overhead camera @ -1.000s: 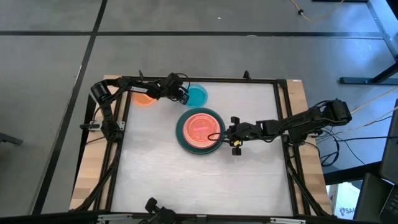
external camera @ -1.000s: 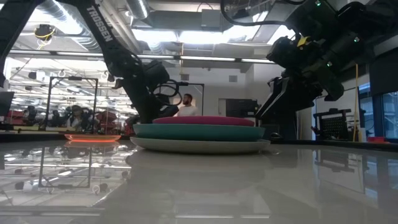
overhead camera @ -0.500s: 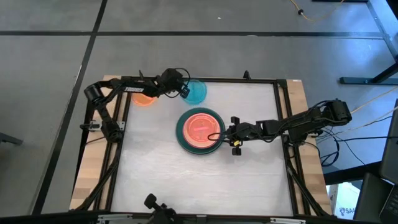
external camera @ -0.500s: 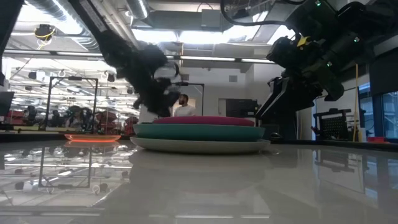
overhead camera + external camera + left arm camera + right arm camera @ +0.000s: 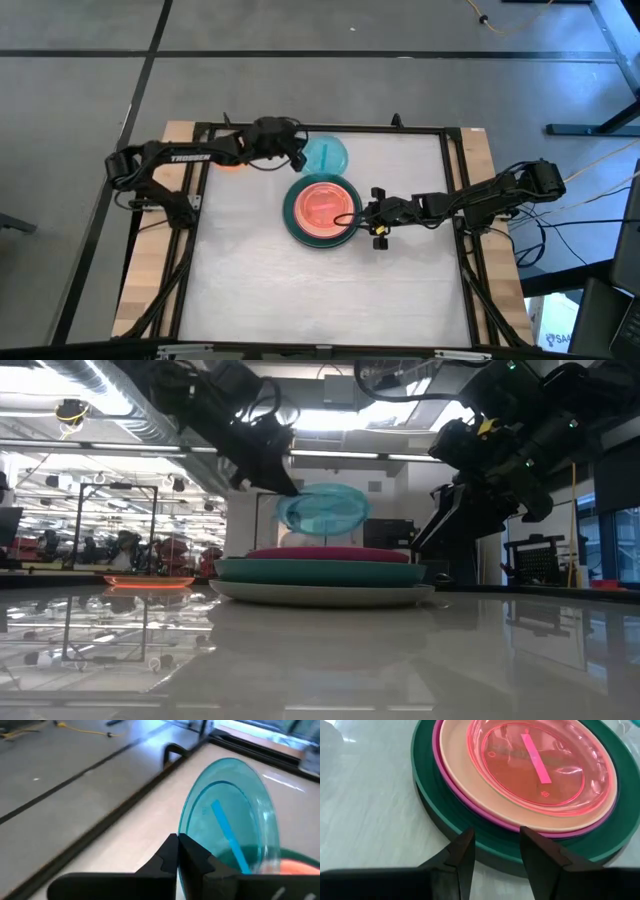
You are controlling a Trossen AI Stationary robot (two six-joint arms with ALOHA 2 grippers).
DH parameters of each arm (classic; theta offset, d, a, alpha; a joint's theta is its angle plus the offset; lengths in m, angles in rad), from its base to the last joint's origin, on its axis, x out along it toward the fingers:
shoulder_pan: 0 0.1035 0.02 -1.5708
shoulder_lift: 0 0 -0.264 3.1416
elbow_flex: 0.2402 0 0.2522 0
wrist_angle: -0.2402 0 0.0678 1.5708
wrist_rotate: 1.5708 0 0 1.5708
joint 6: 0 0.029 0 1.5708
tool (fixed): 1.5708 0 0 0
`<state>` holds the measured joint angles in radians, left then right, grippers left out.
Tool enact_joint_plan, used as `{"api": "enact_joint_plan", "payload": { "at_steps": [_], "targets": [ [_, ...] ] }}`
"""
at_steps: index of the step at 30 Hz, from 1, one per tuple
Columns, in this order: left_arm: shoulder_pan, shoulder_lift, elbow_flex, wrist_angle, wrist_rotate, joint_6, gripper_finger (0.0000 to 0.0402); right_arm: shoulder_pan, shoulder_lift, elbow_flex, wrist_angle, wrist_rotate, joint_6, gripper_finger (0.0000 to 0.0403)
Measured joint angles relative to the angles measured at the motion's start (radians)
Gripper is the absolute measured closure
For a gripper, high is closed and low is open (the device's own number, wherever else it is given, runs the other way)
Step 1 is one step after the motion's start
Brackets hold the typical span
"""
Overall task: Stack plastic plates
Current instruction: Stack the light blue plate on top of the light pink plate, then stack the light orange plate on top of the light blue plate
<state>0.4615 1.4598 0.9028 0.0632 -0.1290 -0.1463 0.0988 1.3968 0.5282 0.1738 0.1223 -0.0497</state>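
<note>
A small translucent blue plate (image 5: 325, 155) is lifted off the table, above and beyond the stack in the low view (image 5: 322, 510). My left gripper (image 5: 298, 155) is shut on it. The stack (image 5: 322, 208) sits mid-table: a translucent pink plate (image 5: 540, 765) on top, then peach, magenta and teal-green plates, with dark and grey ones beneath (image 5: 320, 595). My right gripper (image 5: 362, 215) is open at the stack's right rim, its fingers (image 5: 465, 855) level with the lower plates. A translucent orange plate (image 5: 230, 163) lies flat at the far left, partly under the left arm. My left gripper (image 5: 179, 847) pinches the blue plate's rim (image 5: 186, 827) between its two fingers, on the edge facing the table's left. The fingers slant down from the left. The plate (image 5: 230, 815) is lifted clear and sits tilted in the hold.
A black frame (image 5: 400, 128) runs around the tabletop. The near half of the white table (image 5: 320, 290) holds nothing. Beyond the table's far side the low view shows a room with a person (image 5: 297, 530) far off.
My left gripper has risen with the blue plate and shifted a little toward the table's right, toward the stack. The plate has come off the table, lifted clear and tipped. The left arm's elbow has swung toward the table's left.
</note>
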Motion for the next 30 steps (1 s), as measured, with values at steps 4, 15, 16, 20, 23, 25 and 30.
{"api": "enact_joint_plan", "payload": {
  "at_steps": [4,15,16,20,23,25,30],
  "targets": [
    [-0.075,0.000,0.000,-0.033,0.002,0.000,0.0400,0.000,0.000,0.000,0.000,0.000,0.001,0.0258],
    [-0.226,0.113,0.000,-0.037,-0.010,-0.008,0.0400,0.000,0.000,0.000,0.002,-0.002,0.001,0.0258],
    [-0.233,0.120,0.000,-0.036,-0.007,-0.008,0.0400,0.000,0.000,0.000,0.002,-0.002,0.001,0.0258],
    [-0.261,0.133,0.000,-0.041,-0.007,-0.008,0.0396,0.000,0.000,0.000,0.002,-0.002,0.001,0.0258],
    [-0.267,0.132,0.000,-0.038,-0.006,-0.008,0.0382,0.000,0.000,0.000,0.002,-0.002,0.001,0.0258],
    [-0.266,0.132,0.000,-0.049,-0.007,-0.004,0.0368,0.000,0.000,0.000,0.003,-0.002,0.001,0.0258],
    [-0.264,0.117,0.000,-0.111,-0.007,-0.004,0.0319,0.000,0.000,0.000,0.003,-0.003,0.001,0.0258]
  ]
}}
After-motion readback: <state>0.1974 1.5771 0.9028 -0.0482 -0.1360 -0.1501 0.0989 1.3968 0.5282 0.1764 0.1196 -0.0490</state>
